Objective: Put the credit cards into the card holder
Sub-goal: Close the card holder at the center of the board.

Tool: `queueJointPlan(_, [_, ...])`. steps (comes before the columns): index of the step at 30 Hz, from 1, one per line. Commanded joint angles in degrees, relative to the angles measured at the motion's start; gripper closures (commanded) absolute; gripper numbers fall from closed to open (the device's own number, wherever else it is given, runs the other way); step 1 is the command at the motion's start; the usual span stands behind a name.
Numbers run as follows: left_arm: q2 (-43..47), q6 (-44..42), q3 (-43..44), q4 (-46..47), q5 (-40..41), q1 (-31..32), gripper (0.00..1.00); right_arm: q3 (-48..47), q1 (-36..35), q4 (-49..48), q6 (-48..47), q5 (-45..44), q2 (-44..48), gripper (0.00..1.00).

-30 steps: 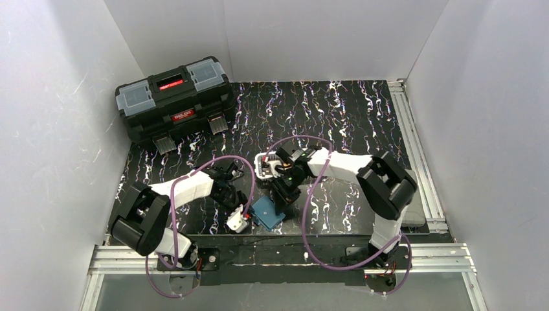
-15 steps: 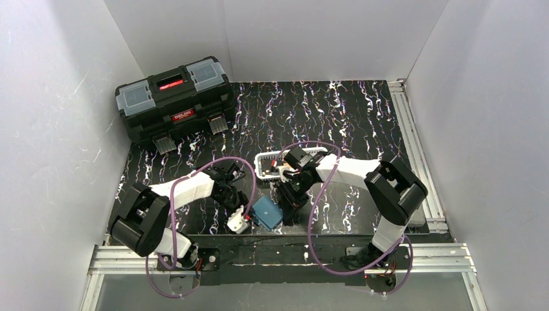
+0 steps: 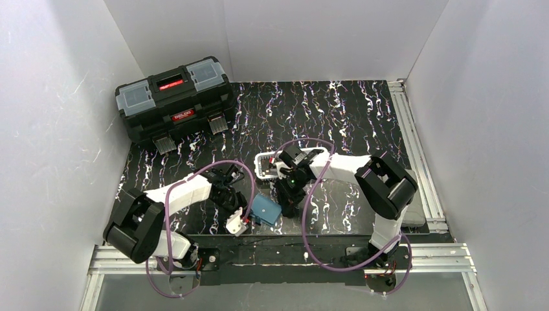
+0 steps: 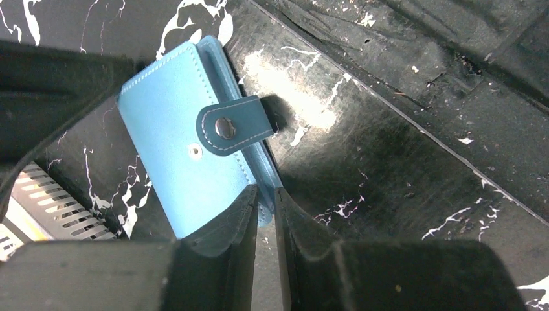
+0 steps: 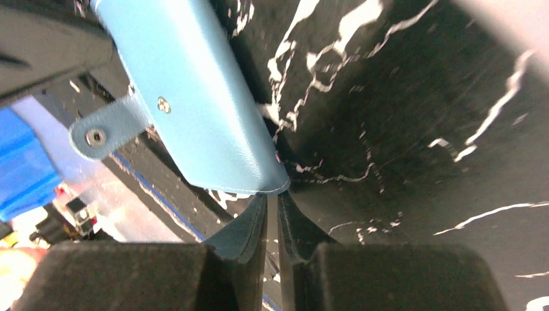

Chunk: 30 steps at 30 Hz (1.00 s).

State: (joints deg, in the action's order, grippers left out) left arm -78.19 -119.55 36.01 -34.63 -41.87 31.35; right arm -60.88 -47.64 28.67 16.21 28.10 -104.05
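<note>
The card holder [image 3: 265, 208], a teal-blue wallet, lies near the table's front edge between both arms. In the left wrist view the card holder [image 4: 184, 139] has its snap tab [image 4: 233, 126] undone, and my left gripper [image 4: 264, 197] is shut on its near edge. In the right wrist view the card holder [image 5: 194, 110] is tilted with its tab [image 5: 103, 129] hanging loose, and my right gripper [image 5: 272, 197] pinches its corner with the jaws nearly together. From above, the left gripper [image 3: 249, 217] meets it from the left and the right gripper [image 3: 285, 202] from the right. No credit cards are visible.
A white mesh basket [image 3: 264, 166] sits just behind the holder, partly under my right arm, and its edge shows in the left wrist view [image 4: 48, 207]. A black toolbox [image 3: 175, 97] stands at the back left. Purple cables loop over both arms.
Both pairs of jaws have narrowed onto the card holder. The holder has shifted slightly left and away from the table's front edge, and my left arm has moved a little with it.
</note>
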Motion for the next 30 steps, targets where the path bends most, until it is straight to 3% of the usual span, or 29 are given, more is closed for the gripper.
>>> queueJointPlan(1, [2.3, -11.4, -1.2, -1.6, -0.4, 0.3, 0.85, -4.7, -0.2, -4.0, 1.8, -6.0, -1.3, 0.83])
queueJointPlan(21, [4.2, -13.3, -4.0, -2.1, -4.3, 0.6, 0.86, -24.4, -0.6, 0.1, -3.5, -7.6, -10.5, 0.82])
queueJointPlan(30, [8.7, -6.3, -0.8, -2.9, -4.4, 2.0, 0.83, -22.7, -0.9, 4.6, -5.2, -17.1, -4.3, 0.75])
